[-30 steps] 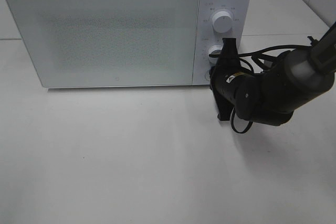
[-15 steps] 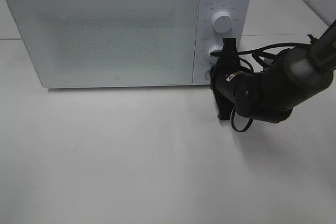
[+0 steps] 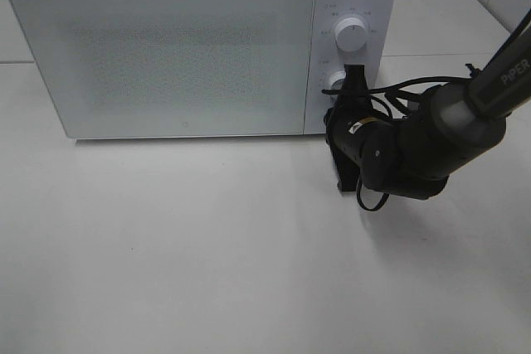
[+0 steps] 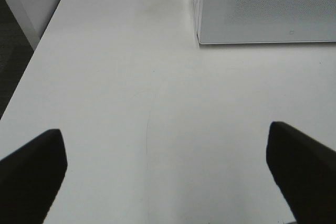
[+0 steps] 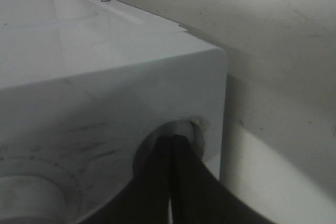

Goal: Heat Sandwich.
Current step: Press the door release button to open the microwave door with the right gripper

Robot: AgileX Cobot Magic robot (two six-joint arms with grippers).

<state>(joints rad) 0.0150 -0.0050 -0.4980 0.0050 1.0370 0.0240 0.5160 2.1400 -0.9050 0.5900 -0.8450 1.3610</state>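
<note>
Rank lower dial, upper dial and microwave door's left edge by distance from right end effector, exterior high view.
1. Lower dial: control panel, right beside the right end effector.
2. Upper dial: higher on the panel.
3. Door's left edge: far left.

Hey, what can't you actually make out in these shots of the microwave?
Sandwich: in no view; the frosted microwave door hides the inside, high view.
Dial markings: too small, high view.
Round recess: middle covered by the right hand, right wrist view.
Left hand: mostly cut off by the left wrist view's edge.
</note>
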